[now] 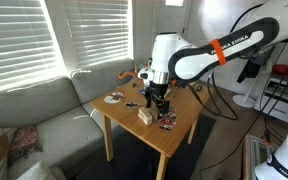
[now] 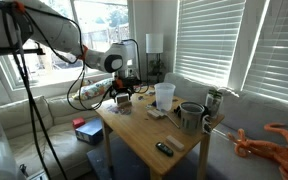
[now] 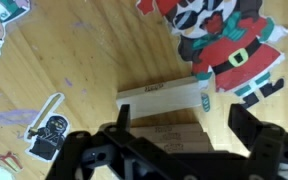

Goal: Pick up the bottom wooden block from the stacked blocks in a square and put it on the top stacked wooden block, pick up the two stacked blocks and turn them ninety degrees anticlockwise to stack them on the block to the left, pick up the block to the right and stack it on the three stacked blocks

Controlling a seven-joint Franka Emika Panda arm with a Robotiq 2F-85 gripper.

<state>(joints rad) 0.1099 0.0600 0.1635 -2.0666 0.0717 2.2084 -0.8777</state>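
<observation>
In the wrist view a long pale wooden block (image 3: pixel 164 96) lies flat on the table, just beyond the fingers. Closer in, stacked blocks (image 3: pixel 169 133) of the same pale wood sit between the two black fingers, partly hidden by the gripper body. My gripper (image 3: pixel 184 130) is open, one finger on each side of that stack, and holds nothing. In an exterior view the gripper (image 1: pixel 159 100) hangs low over the table, just behind the pale blocks (image 1: pixel 144 115). In an exterior view the gripper (image 2: pixel 124 92) is at the far left corner of the table.
The wooden table (image 1: pixel 181 135) carries small dark items (image 1: pixel 167 122) and a plate-like object (image 1: pixel 114 98); an orange toy octopus (image 1: pixel 141 75) lies on the sofa. A clear cup (image 2: pixel 164 95), a metal mug (image 2: pixel 191 116) and a black object (image 2: pixel 164 148) stand elsewhere. Stickers (image 3: pixel 224 40) cover the tabletop.
</observation>
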